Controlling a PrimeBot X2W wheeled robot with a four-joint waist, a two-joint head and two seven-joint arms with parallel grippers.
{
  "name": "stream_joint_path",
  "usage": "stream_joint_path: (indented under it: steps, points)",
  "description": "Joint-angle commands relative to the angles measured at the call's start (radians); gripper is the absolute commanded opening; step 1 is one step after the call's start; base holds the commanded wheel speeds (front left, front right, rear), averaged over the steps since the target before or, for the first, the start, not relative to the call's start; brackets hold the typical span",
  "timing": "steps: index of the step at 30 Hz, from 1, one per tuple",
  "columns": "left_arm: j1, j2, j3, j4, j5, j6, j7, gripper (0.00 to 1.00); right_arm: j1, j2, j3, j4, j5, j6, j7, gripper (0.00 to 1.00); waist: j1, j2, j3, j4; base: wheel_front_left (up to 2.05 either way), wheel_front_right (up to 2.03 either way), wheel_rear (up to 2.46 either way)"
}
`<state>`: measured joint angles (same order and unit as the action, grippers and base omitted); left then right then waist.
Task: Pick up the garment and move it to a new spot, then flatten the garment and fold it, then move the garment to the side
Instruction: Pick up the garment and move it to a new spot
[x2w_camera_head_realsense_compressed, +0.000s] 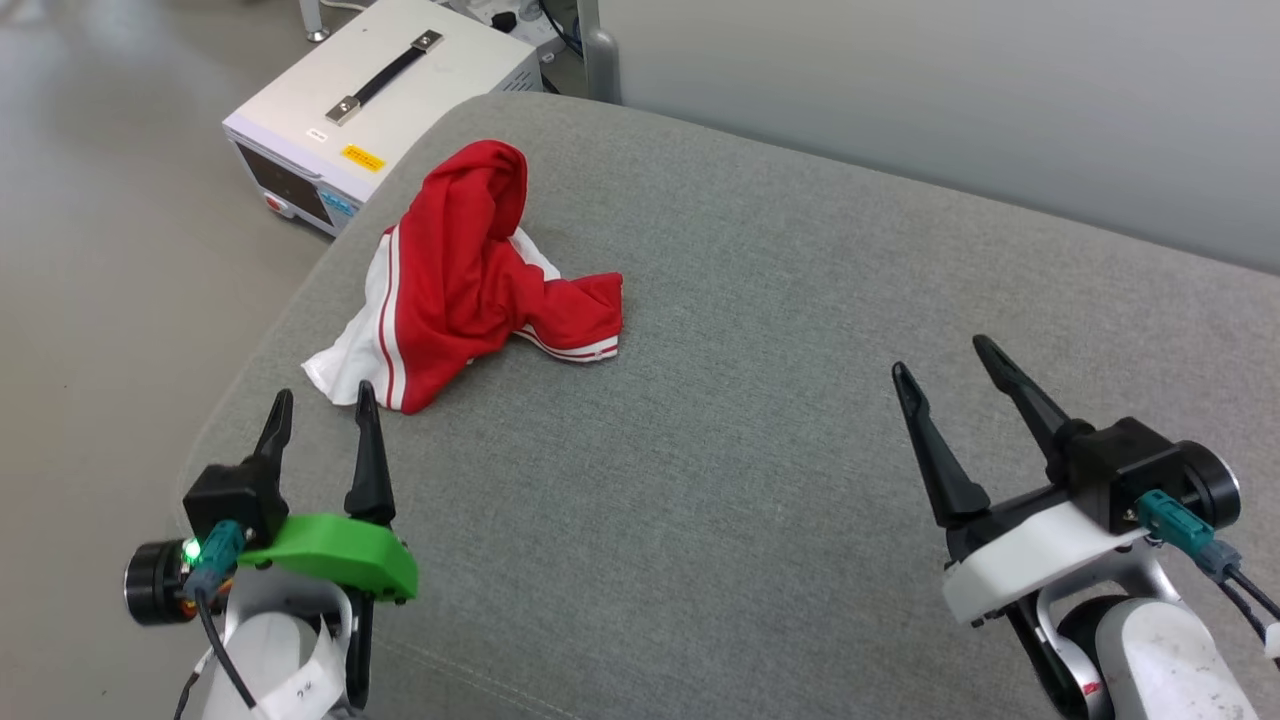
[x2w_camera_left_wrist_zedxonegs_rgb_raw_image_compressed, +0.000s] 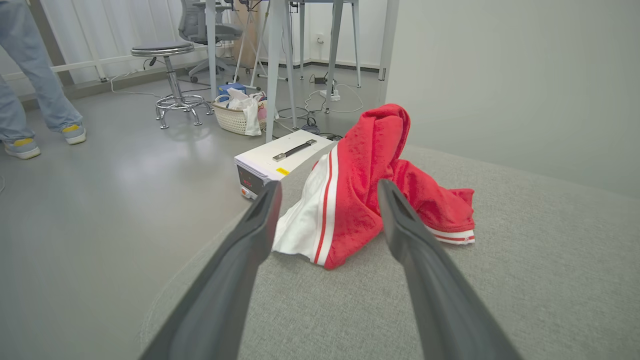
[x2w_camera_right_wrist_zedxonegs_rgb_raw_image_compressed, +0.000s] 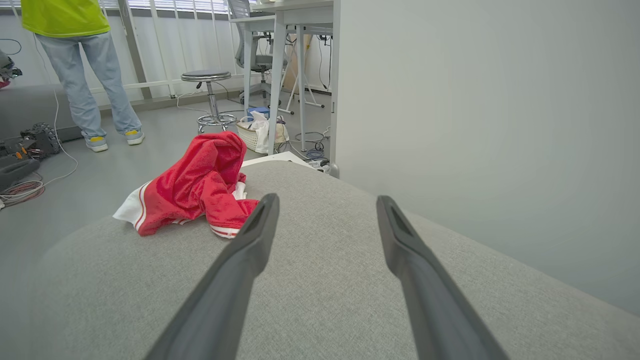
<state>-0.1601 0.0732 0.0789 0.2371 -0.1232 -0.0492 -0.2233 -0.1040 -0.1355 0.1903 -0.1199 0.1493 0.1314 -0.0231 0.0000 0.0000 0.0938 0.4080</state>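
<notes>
The garment (x2w_camera_head_realsense_compressed: 470, 290) is faced by the left gripper (x2w_camera_head_realsense_compressed: 325, 392), fingers spread and empty, just short of its white corner. The right gripper (x2w_camera_head_realsense_compressed: 941, 355) is held equally spread, well apart over the grey cushion (x2w_camera_head_realsense_compressed: 760, 470). Crumpled near the cushion's left edge, the garment could be dragged off toward the white case (x2w_camera_head_realsense_compressed: 380, 110) below if only a loose fold, possibly a sleeve, were pinched.

From the robot's head, one camera looks forward and steeply down over the grey cushion (x2w_camera_head_realsense_compressed: 760, 400), the left end effector (x2w_camera_head_realsense_compressed: 325, 392) and right end effector (x2w_camera_head_realsense_compressed: 941, 355) at its lower corners. The left wrist camera sits low and close to the garment (x2w_camera_left_wrist_zedxonegs_rgb_raw_image_compressed: 360, 200); the right wrist camera views it from farther off. Both wrist views face the same stool (x2w_camera_left_wrist_zedxonegs_rgb_raw_image_compressed: 162, 49) and person (x2w_camera_left_wrist_zedxonegs_rgb_raw_image_compressed: 30, 100) across the floor (x2w_camera_left_wrist_zedxonegs_rgb_raw_image_compressed: 100, 200).
</notes>
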Motion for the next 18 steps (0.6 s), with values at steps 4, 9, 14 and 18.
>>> stream_joint_path:
  steps: [4, 9, 14, 18]
  points:
    - [-0.132, 0.036, -0.007, 0.062, -0.032, -0.031, 0.024, 1.00, -0.047, -0.031, -0.015, -0.043, -0.005, -0.001, 0.023, 1.00, 0.0000, 0.0000, 0.103, -0.048, 0.00, 0.00, 0.00]
    - [-0.305, 0.103, -0.012, 0.128, -0.078, -0.060, 0.086, 1.00, -0.086, -0.056, -0.047, -0.086, -0.004, -0.001, 0.046, 1.00, 0.0000, 0.0000, 0.197, -0.087, 0.00, 0.00, 0.00]
    - [-0.480, 0.189, -0.035, 0.202, -0.133, -0.077, 0.209, 1.00, -0.120, -0.073, -0.079, -0.128, 0.000, -0.001, 0.060, 1.00, 0.0000, 0.0000, 0.295, -0.128, 0.00, 0.00, 0.00]
    - [-0.584, 0.257, -0.069, 0.262, -0.204, -0.081, 0.367, 1.00, -0.136, -0.081, -0.096, -0.144, 0.002, -0.001, 0.062, 1.00, 0.0000, 0.0000, 0.355, -0.159, 0.00, 0.00, 0.00]
